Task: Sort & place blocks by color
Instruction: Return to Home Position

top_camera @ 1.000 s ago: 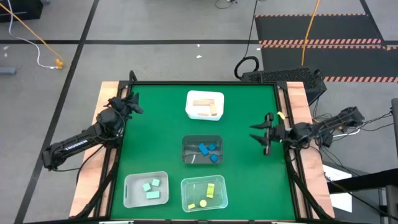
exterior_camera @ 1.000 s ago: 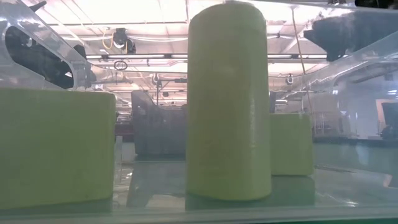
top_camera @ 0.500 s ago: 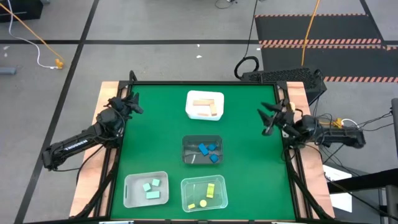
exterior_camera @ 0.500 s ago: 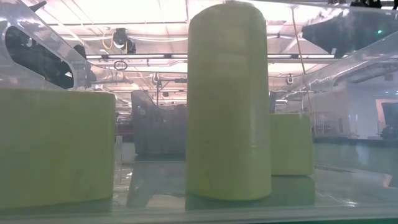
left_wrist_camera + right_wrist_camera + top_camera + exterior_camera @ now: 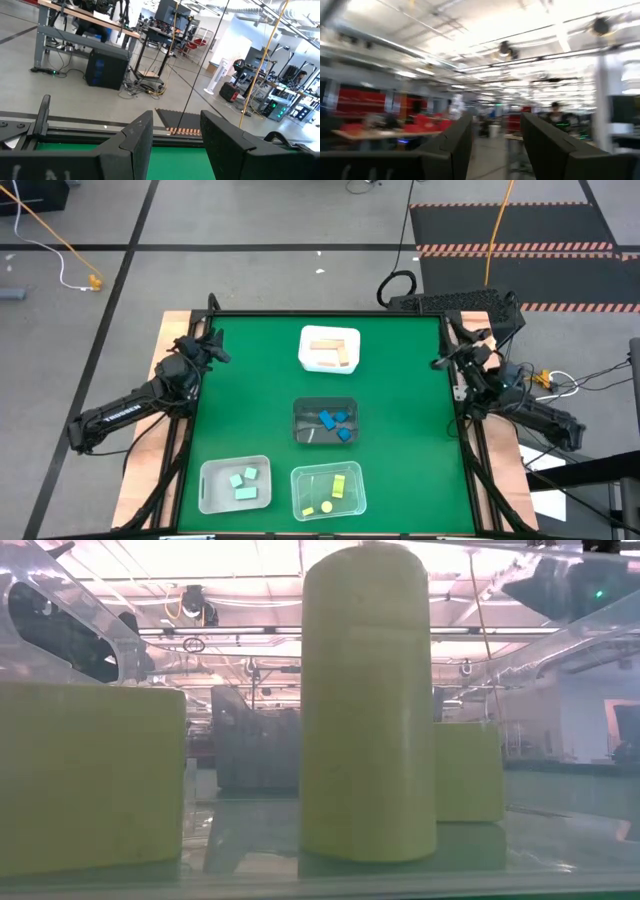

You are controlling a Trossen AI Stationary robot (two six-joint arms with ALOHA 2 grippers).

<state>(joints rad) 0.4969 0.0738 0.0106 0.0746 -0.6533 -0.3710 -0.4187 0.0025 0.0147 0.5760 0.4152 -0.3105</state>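
Observation:
Every block lies inside a bin. Tan blocks sit in the white bin at the far middle. Blue blocks are in the dark bin. Mint green blocks rest in the near left bin. Yellow blocks are in the clear bin, with the yellow cylinder standing upright close to the low camera. My left gripper hangs open at the table's left edge, holding nothing. My right gripper is open at the right edge, also holding nothing.
The four bins stand in the table's far, middle and near parts: the white bin, the dark bin, a pale bin and the clear bin. Bare green mat lies left and right of them. Cables and a mat cover the floor beyond.
My right arm has drawn back toward the table's right edge and swung toward the far side, its gripper rising and tipping upward so its wrist view now faces the room's ceiling. The left arm and all blocks have stayed still.

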